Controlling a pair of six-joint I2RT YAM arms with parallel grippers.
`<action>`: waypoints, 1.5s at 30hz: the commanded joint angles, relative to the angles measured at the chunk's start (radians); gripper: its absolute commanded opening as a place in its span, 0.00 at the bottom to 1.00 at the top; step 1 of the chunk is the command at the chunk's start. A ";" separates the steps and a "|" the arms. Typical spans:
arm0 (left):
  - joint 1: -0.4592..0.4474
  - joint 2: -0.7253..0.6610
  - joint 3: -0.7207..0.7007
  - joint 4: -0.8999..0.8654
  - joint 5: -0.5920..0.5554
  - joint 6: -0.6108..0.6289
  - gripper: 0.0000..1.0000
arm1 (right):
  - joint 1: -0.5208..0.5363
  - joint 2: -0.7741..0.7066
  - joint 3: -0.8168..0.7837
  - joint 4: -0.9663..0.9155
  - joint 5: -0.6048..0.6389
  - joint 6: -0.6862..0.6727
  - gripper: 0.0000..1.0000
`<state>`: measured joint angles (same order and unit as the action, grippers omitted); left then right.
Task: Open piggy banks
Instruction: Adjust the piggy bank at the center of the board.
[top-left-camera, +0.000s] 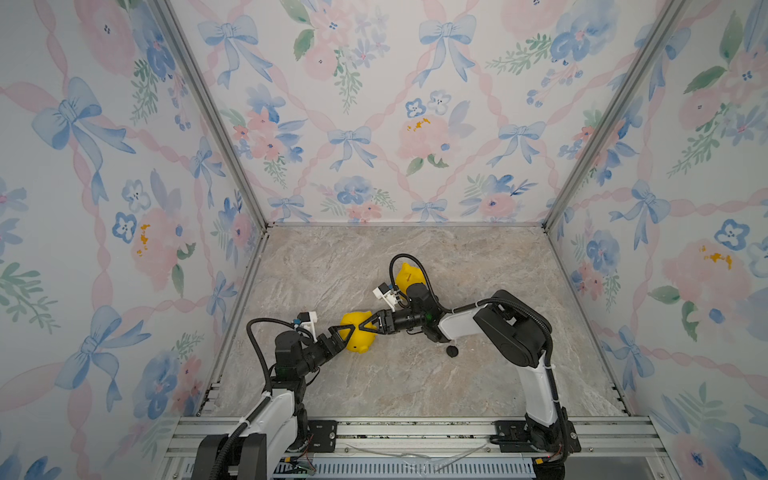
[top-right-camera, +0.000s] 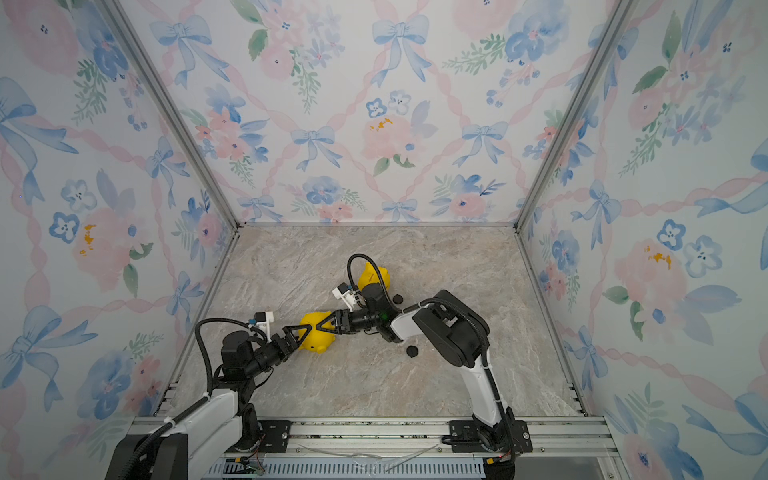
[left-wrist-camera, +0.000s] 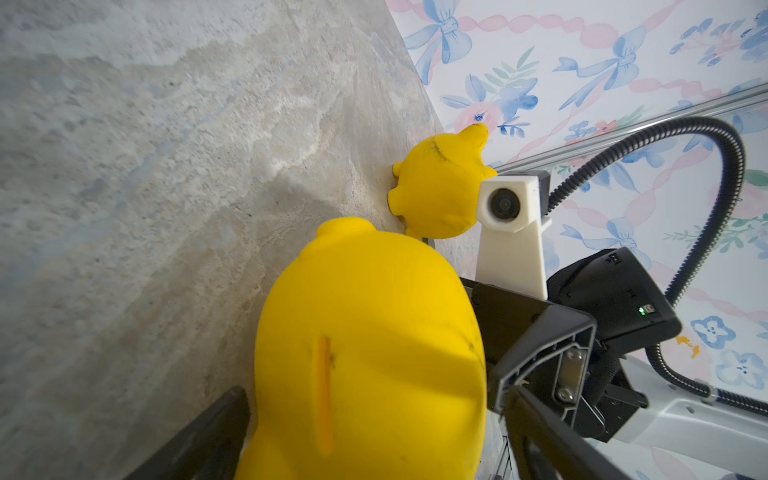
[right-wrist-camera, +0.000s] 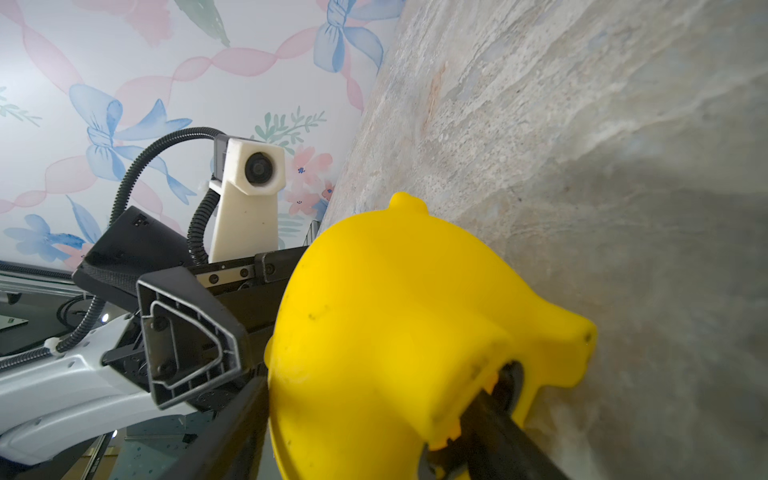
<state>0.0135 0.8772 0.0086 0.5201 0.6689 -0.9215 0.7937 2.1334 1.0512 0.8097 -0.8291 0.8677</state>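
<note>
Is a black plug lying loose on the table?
Yes, a black plug lies on the table beside the right arm.

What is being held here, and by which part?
The near piggy bank: the right gripper appears to pinch its wall, one finger in the belly hole. The left gripper only flanks its back, apparently loose.

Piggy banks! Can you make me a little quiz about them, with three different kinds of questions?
1. Count: how many yellow piggy banks are there?
2. True or false: the far piggy bank hangs in the air, off the table.
3. Pick one: in the left wrist view, the near piggy bank shows on its back A) a coin slot, B) a handle, C) a sticker.
Key: 1. two; 2. false, its feet are on the table; 3. A.
</note>
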 joint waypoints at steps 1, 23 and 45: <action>0.005 -0.076 -0.019 -0.121 -0.035 -0.013 0.98 | -0.003 0.025 -0.039 -0.092 0.110 -0.008 0.73; 0.016 -0.229 -0.112 -0.195 -0.075 -0.155 0.98 | -0.004 0.037 -0.030 -0.030 0.097 0.033 0.73; 0.020 -0.108 -0.074 -0.276 -0.080 -0.182 0.96 | -0.002 0.047 -0.018 -0.037 0.096 0.037 0.73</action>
<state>0.0326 0.7578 0.0097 0.2893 0.5835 -1.1053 0.7937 2.1338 1.0393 0.8562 -0.7795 0.9024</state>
